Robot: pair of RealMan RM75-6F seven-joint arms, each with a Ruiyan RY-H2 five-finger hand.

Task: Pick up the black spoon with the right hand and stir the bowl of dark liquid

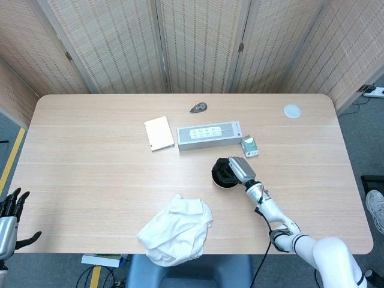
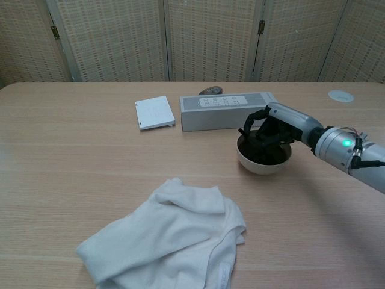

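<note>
A white bowl point(image 2: 263, 164) of dark liquid point(image 2: 269, 156) stands right of the table's middle, also seen from above as the bowl point(image 1: 220, 177). My right hand point(image 2: 272, 129) hangs over it, its black fingers curled down into the bowl around the black spoon, which barely stands out from the fingers and the liquid. From the head view the right hand point(image 1: 236, 168) covers the bowl's right half. My left hand point(image 1: 9, 209) is off the table at the lower left, fingers spread and empty.
A grey power strip box point(image 2: 227, 109) lies just behind the bowl, with a white pad point(image 2: 154, 112) to its left. A crumpled white cloth point(image 2: 171, 238) lies near the front edge. A small packet point(image 1: 250, 146) and a white disc point(image 1: 292, 110) sit further right.
</note>
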